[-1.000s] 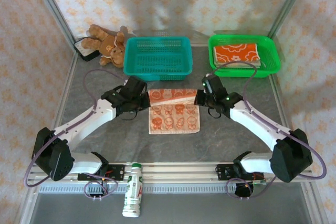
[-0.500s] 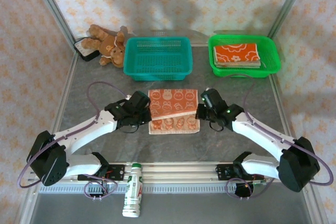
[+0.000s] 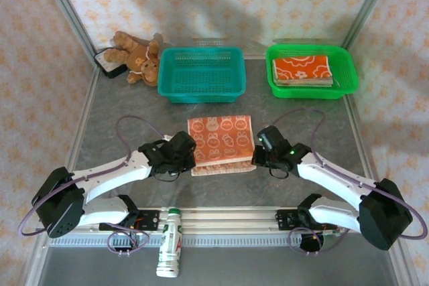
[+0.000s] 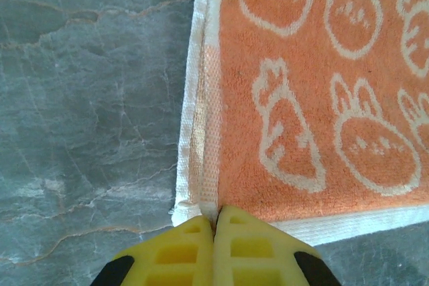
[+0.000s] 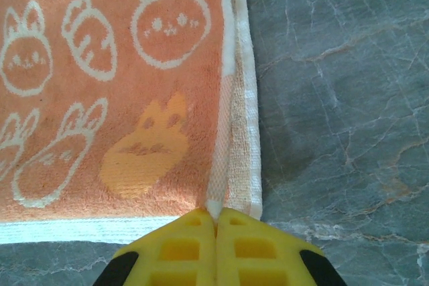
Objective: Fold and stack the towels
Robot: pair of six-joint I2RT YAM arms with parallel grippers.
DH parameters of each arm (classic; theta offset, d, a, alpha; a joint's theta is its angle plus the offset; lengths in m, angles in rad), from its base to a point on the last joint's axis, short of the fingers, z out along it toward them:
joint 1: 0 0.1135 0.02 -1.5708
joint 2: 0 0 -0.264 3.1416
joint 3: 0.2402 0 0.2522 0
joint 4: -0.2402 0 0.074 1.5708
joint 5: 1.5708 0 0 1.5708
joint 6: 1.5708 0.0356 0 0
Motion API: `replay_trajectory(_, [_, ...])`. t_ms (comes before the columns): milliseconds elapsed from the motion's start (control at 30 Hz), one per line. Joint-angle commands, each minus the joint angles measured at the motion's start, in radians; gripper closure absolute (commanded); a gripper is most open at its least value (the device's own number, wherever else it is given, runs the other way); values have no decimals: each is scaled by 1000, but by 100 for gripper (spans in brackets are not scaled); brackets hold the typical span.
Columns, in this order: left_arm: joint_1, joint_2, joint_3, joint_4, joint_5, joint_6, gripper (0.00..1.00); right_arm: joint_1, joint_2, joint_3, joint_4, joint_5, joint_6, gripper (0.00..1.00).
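The orange rabbit-print towel (image 3: pixel 220 140) lies doubled over in the middle of the counter (image 3: pixel 134 108). The left tool (image 4: pixel 216 218) and right tool (image 5: pixel 216 219) are each pinched fully closed on one near corner of it. Folded towels (image 3: pixel 301 69) already sit stacked in the green basket (image 3: pixel 348 78). Left to do, I judge: let go, perhaps fold again, then stack this one

towel (image 4: pixel 322 98): cut off top, right | stacked towels (image 3: pixel 301 72): count unclear

White arms (image 3: pixel 110 169), black joints (image 3: pixel 60 202), purple cables (image 3: pixel 127 121), yellow pincers (image 4: pixel 214 218) (image 5: pixel 216 215)
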State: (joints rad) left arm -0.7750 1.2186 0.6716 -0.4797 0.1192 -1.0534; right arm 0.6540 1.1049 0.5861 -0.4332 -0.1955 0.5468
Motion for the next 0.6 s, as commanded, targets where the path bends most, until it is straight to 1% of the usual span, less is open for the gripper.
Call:
replay_trajectory(0, [-17, 21, -26, -9, -56, -38, 100, 11, 26, -24, -25, 34, 29, 100])
replay_trajectory(300, [-63, 105, -27, 46, -56, -60, 100, 44, 109, -29, 0, 40, 39, 100])
replay_trajectory(467, [-80, 129, -25, 50, -53, -68, 100, 45, 117, -21, -15, 50, 38, 100])
replay_trajectory(567, [-82, 122, 2, 17, -60, -60, 100, 45, 108, -8, -34, 48, 36, 100])
